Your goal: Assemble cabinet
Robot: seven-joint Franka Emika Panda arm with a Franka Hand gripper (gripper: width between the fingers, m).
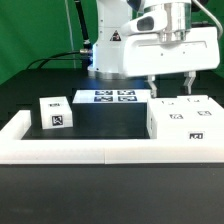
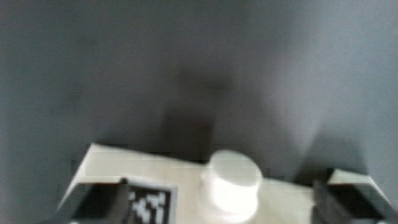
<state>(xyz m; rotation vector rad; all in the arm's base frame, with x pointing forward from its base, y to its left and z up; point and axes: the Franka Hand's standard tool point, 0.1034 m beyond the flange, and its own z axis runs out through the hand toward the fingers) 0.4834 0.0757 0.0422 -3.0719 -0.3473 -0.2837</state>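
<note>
The large white cabinet body (image 1: 181,120) with several tag markers stands at the exterior view's right, against the border wall. A smaller white cube-like part (image 1: 55,113) with tags stands at the exterior view's left. My gripper (image 1: 170,84) hangs just above the back of the cabinet body, open and empty, both fingers within its width. In the wrist view my gripper (image 2: 231,208) has its dark fingers (image 2: 98,200) spread apart over the body's white top (image 2: 169,170), which carries a tag (image 2: 153,202) and a rounded white knob (image 2: 235,182).
The marker board (image 1: 108,97) lies flat behind the parts, near the robot's base (image 1: 112,50). A long low white border wall (image 1: 95,150) runs along the front and up both sides. The table (image 1: 100,120) is black.
</note>
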